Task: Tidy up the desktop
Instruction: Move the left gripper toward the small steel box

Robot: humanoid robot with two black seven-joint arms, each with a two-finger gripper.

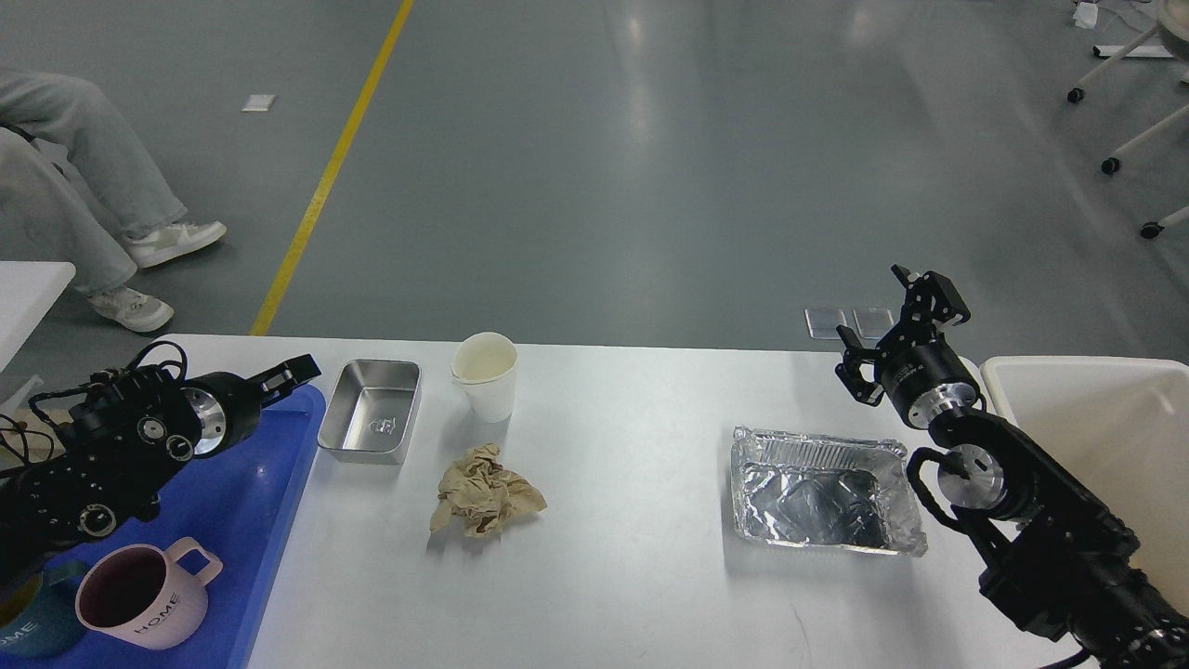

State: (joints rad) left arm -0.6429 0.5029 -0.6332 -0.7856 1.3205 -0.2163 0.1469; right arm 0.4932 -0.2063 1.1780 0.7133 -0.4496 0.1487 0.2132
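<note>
The white desktop (632,576) holds a crumpled brown paper (485,491) at centre-left. Behind it stand a white paper cup (485,372) and an empty steel tin (370,409). A crinkled foil tray (822,488) lies at the right. My left gripper (290,373) hovers over the far corner of the blue tray (269,502), pointing towards the steel tin; its dark fingers cannot be told apart. My right gripper (894,325) is open and empty, raised behind the foil tray near the table's far edge.
The blue tray holds a pink mug (149,595) and a teal mug (28,627) at the front left. A cream-white bin (1096,437) stands at the right edge. A seated person's legs (84,214) are at the far left.
</note>
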